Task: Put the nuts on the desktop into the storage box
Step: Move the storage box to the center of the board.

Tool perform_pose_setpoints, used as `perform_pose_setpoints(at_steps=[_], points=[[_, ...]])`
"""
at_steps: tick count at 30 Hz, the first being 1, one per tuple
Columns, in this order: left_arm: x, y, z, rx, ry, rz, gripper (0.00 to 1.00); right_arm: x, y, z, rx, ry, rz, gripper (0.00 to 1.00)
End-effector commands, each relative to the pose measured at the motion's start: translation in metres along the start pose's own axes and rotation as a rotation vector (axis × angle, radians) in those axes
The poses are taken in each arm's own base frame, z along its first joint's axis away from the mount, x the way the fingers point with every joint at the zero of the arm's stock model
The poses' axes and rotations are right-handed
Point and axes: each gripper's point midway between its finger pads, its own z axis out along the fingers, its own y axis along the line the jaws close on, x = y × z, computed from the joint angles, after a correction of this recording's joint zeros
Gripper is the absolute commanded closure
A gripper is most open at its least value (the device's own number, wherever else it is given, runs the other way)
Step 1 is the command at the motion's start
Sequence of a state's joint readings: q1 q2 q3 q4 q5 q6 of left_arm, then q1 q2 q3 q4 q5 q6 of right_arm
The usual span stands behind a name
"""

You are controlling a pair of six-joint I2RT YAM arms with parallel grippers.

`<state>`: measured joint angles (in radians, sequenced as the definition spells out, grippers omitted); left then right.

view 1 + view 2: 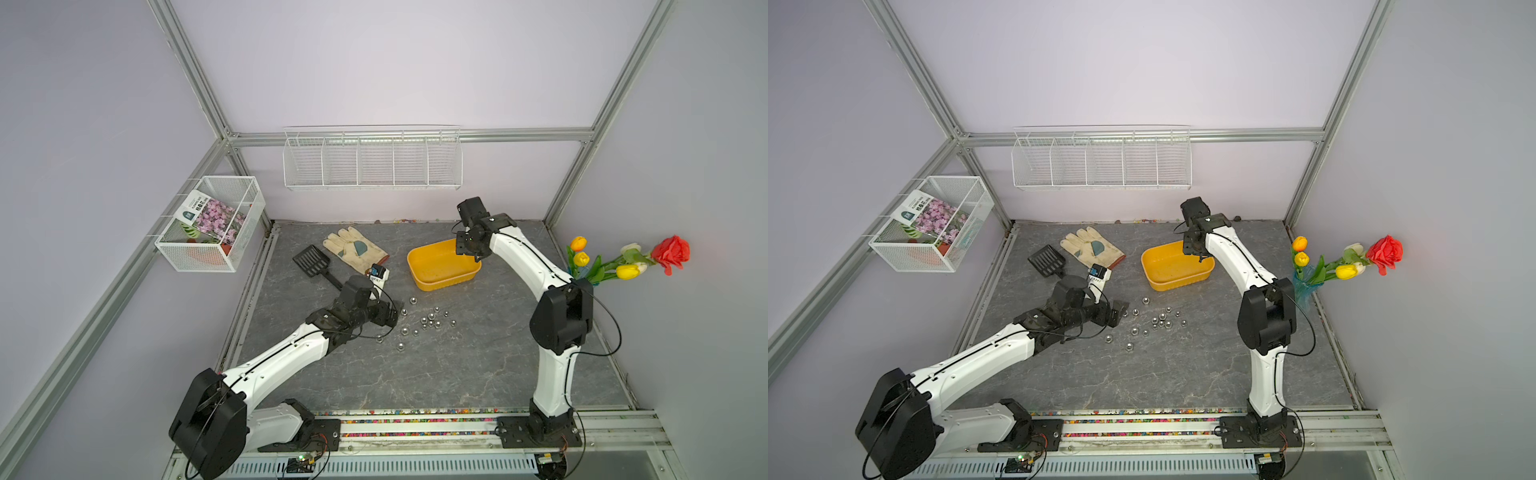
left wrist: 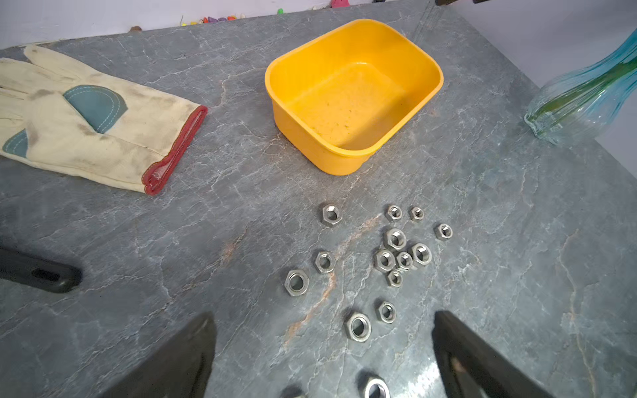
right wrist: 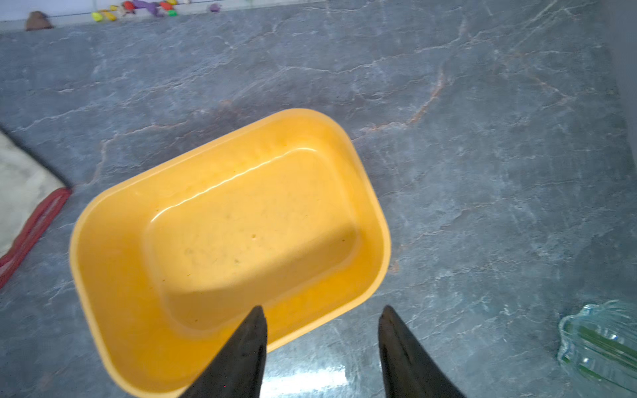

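- the desktop was dark grey stone-look with pale veins, closed in by lilac walls and an aluminium frame.
- coloured beads filled the rail along the front edge, between the two arm bases.
- a white wire rack hung on the back wall. A wire mesh basket holding a flower seed packet hung on the side wall.
- a soiled work glove with a red cuff and a black slotted scoop lay beyond the left arm, off to one side of the nuts.
- a blue glass vase of artificial flowers stood by the wall, behind the right arm.
- the left claw hung over the desktop, released and spread wide, with nothing in it.
- the nuts lay scattered on the desktop just ahead of that claw. Some lay singly and a tight cluster lay a little further out.
- the yellow storage box stood beyond the nuts, with bare desktop between.
- the right claw hovered over the box's near rim, released. One finger was above the inside and the other above the desktop.
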<state>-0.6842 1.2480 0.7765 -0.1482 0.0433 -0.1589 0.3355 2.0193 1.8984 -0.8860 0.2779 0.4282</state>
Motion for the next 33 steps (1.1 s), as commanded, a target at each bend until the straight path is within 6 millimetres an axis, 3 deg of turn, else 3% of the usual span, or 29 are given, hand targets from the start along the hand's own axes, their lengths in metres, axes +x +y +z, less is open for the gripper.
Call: perform_pose_setpoints(at_steps=[1,9,14,18,22,26,29,33], points=[[-0.022,-0.011,-0.003,0.027,-0.049,0.034,0.0,0.008,-0.018,0.031,0.037,0.056,-0.046,0.45],[-0.018,-0.018,-0.011,0.051,-0.049,0.061,0.0,-0.005,-0.04,0.087,-0.035,0.121,-0.064,0.44],[-0.01,-0.036,-0.013,0.157,-0.029,0.132,0.0,-0.011,-0.036,0.11,-0.101,0.13,-0.072,0.44],[-0.001,-0.04,-0.003,0.186,0.021,0.18,0.0,-0.012,-0.029,0.122,-0.147,0.141,-0.084,0.47],[0.011,-0.04,0.011,0.192,0.084,0.221,0.0,-0.008,-0.018,0.129,-0.207,0.173,-0.102,0.6],[0.01,-0.038,0.019,0.181,0.085,0.213,0.0,0.001,-0.013,0.132,-0.236,0.199,-0.088,0.86],[0.01,-0.036,0.022,0.173,0.08,0.207,0.0,0.009,-0.012,0.131,-0.24,0.211,-0.07,0.98],[0.01,-0.031,0.025,0.142,0.087,0.202,0.0,0.016,-0.011,0.124,-0.227,0.213,-0.032,1.0]])
